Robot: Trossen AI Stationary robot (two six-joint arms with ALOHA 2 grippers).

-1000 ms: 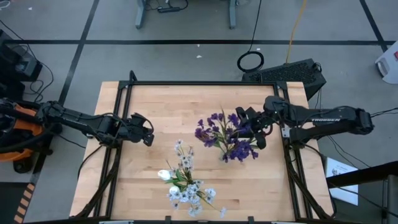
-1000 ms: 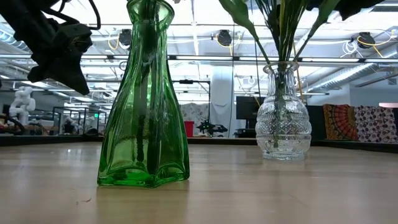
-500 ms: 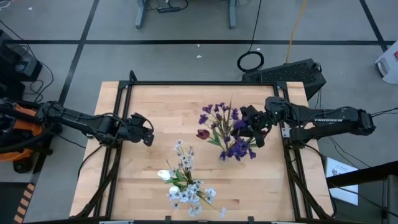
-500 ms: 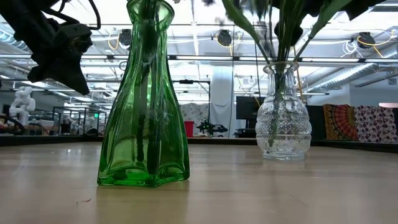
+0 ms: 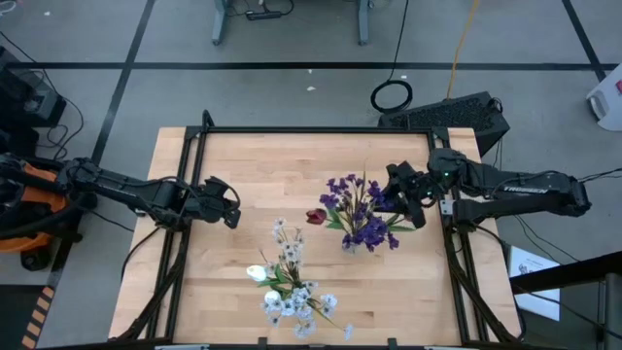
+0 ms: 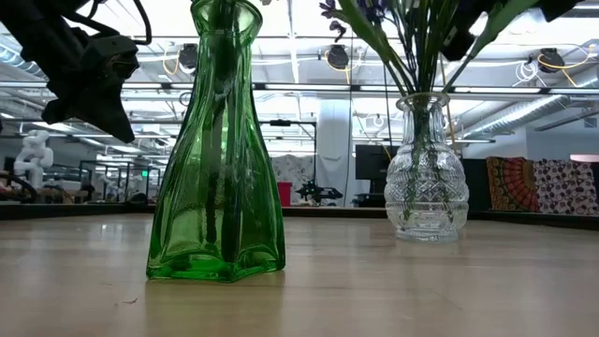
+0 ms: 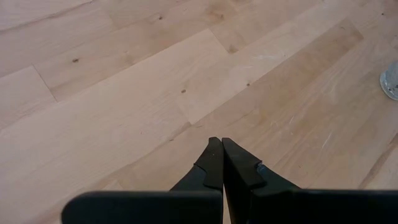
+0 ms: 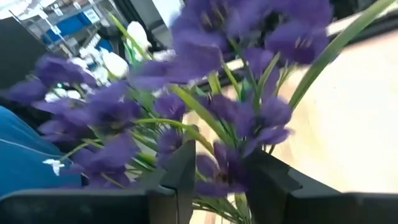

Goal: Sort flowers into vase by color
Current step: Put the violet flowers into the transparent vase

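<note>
Purple flowers (image 5: 362, 216) stand with their stems in a clear cut-glass vase (image 6: 426, 178) at the table's right. A dark red flower head (image 5: 315, 216) sticks out of that bunch toward the left. White flowers (image 5: 292, 284) fill a green glass vase (image 6: 217, 168) near the front edge. My right gripper (image 5: 398, 201) is open at the bunch's right side, with purple blooms (image 8: 224, 168) showing between its fingers (image 8: 183, 165). My left gripper (image 5: 231, 210) hangs shut above the bare wood at the left. My right gripper stands open and nearly level, coming from the table's right, with a purple bloom (image 8: 227, 165) between its fingers. Whether either finger touches the bloom, I cannot tell.
Black frame rails (image 5: 190, 175) run along the table's edges. Bare wood (image 5: 262, 160) lies at the far left and between the two vases. In the left wrist view the clear vase's foot (image 7: 392, 81) shows at the picture's edge.
My right gripper has drawn back from the purple bunch toward the table's right edge and has rolled a little. The purple flowers have swung in the clear vase and stand more gathered; the dark red head now shows at the bunch's left.
</note>
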